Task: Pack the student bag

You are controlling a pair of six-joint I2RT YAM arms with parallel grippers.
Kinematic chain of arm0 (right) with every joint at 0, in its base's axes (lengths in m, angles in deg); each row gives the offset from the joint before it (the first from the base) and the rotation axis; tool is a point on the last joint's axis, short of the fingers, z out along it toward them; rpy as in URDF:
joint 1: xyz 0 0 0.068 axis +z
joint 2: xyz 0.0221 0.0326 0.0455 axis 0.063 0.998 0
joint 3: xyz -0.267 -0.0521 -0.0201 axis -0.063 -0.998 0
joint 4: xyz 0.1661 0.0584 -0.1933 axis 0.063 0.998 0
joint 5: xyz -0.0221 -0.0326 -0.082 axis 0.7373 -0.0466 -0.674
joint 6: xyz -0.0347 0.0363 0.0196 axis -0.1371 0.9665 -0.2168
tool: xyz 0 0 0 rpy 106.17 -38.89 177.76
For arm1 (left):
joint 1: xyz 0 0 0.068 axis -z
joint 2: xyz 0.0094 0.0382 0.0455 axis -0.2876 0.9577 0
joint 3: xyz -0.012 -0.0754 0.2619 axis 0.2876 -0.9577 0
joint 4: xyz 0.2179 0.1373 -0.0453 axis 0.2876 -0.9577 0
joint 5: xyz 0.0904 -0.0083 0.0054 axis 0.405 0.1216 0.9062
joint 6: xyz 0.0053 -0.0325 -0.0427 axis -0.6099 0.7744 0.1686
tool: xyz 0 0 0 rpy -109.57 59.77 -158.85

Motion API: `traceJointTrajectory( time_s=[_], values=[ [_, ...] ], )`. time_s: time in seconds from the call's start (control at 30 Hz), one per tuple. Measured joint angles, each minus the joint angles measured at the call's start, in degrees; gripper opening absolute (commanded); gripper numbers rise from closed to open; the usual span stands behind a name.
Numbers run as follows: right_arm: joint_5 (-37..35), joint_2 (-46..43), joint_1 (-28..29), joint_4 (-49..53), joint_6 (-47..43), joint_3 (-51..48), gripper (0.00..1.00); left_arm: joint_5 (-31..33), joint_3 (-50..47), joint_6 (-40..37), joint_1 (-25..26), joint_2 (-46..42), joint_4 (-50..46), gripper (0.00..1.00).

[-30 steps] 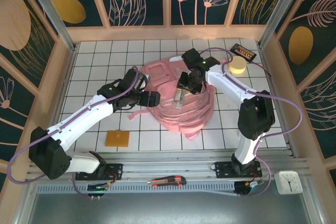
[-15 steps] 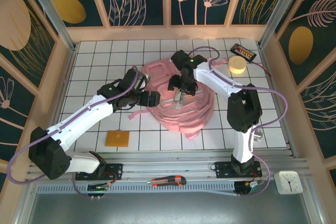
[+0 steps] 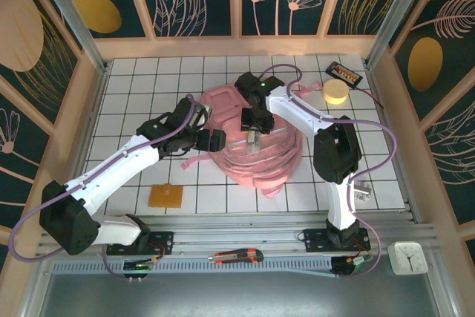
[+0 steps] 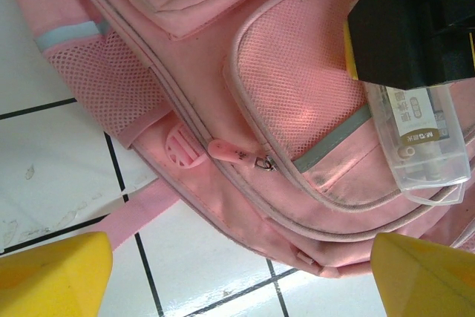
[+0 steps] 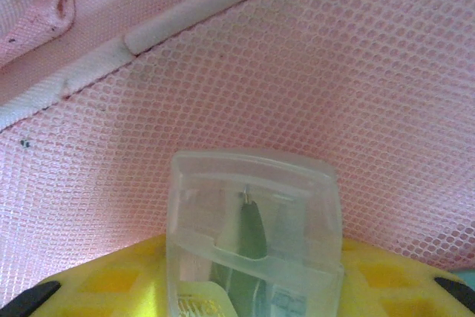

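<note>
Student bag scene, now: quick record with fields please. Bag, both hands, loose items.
bag: pink student bag lying mid-way on the tiled table
left hand: open, over the bag's left edge near a zip pull
right hand: closing on clear plastic case, over the mesh pocket
loose items: orange square front left; yellow round block far right; utility knife on the front rail
</note>
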State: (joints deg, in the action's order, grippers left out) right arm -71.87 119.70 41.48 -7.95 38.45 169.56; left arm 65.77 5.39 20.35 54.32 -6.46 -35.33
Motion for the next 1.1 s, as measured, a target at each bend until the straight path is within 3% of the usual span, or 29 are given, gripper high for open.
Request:
traceJointTrajectory(
  time_s=[0.23, 0.53, 0.6, 0.83, 1.1],
  values=[
    [3.0, -4.0, -1.6, -4.5, 0.7, -4.3, 0.40, -0.3, 0.4, -1.4, 0.0, 0.3, 0.0, 0.91],
    [15.0, -26.4, -12.9, -20.5, 6.1, -27.8, 0.37, -0.4, 5.8, -6.8, 0.7, 4.5, 0.0, 0.94],
    [16.5, -28.6, -14.2, -22.2, 6.4, -30.5, 0.37, 0.4, 7.7, -8.5, 2.5, 6.1, 0.0, 0.98],
    [19.3, -36.3, -20.7, -22.8, 5.9, -36.9, 0.37, 4.6, 15.0, -17.0, 14.7, 15.8, 0.0, 0.98],
    [21.0, -52.3, -34.3, -17.7, 1.9, -44.8, 0.37, 10.6, 19.5, -24.4, 20.7, 23.6, -0.4, 0.99]
  ],
)
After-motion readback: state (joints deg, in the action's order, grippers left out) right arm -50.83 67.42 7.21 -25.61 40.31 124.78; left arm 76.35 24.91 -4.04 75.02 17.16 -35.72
